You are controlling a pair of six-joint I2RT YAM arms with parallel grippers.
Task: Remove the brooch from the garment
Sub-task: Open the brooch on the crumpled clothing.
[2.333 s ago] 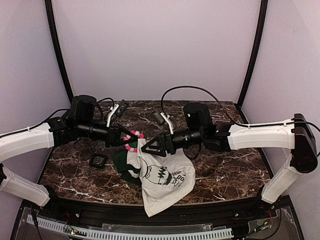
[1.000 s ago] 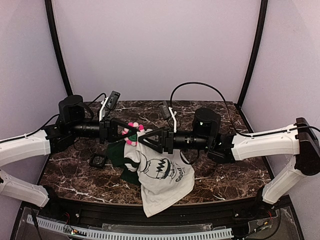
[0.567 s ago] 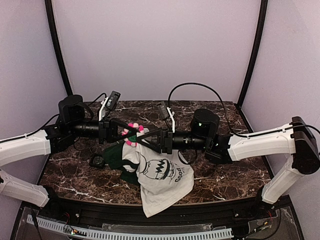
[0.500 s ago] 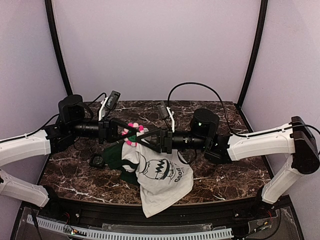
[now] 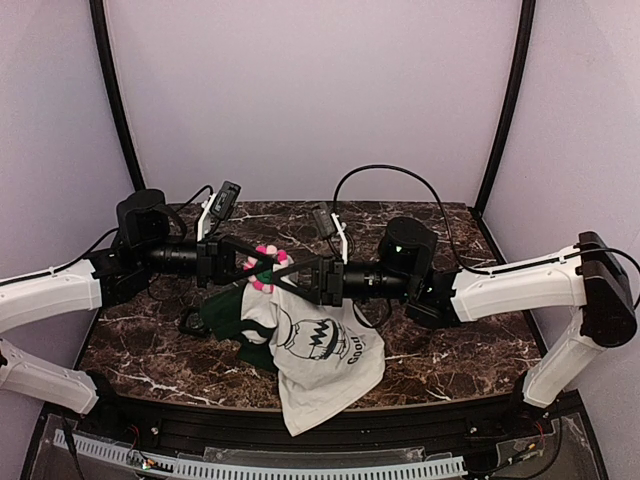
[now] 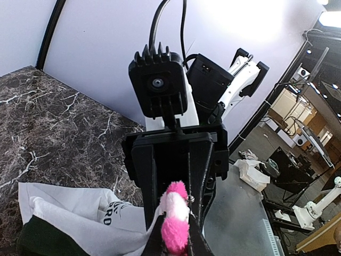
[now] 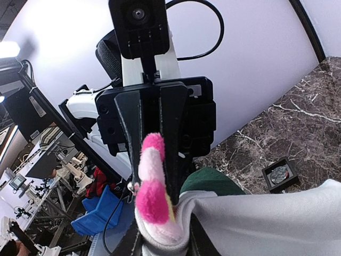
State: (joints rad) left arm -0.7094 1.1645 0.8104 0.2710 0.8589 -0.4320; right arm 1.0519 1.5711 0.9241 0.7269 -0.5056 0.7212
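The pink and white brooch [image 5: 266, 253] is held above the table, and my left gripper [image 5: 260, 268] is shut on it from the left. The white garment [image 5: 320, 350], with its black drawing and dark green sleeves, hangs from the brooch down to the marble. My right gripper [image 5: 284, 276] comes in from the right, tip to tip with the left. In the left wrist view the fingers [image 6: 193, 239] pinch the fluffy brooch [image 6: 176, 213] above the garment [image 6: 80, 213]. In the right wrist view my right gripper [image 7: 162, 237] squeezes the garment [image 7: 266, 218] bunched just under the brooch [image 7: 152, 181].
A small black square frame [image 5: 192, 321] lies on the marble table [image 5: 450, 340] at the left, beside the green sleeve; it also shows in the right wrist view as the frame [image 7: 279, 173]. Both arms stretch across the middle of the table.
The right gripper has slid left up to the brooch and its jaws have narrowed onto the fabric. The shirt has shifted slightly left. The left gripper has kept its grip without moving over the last second.
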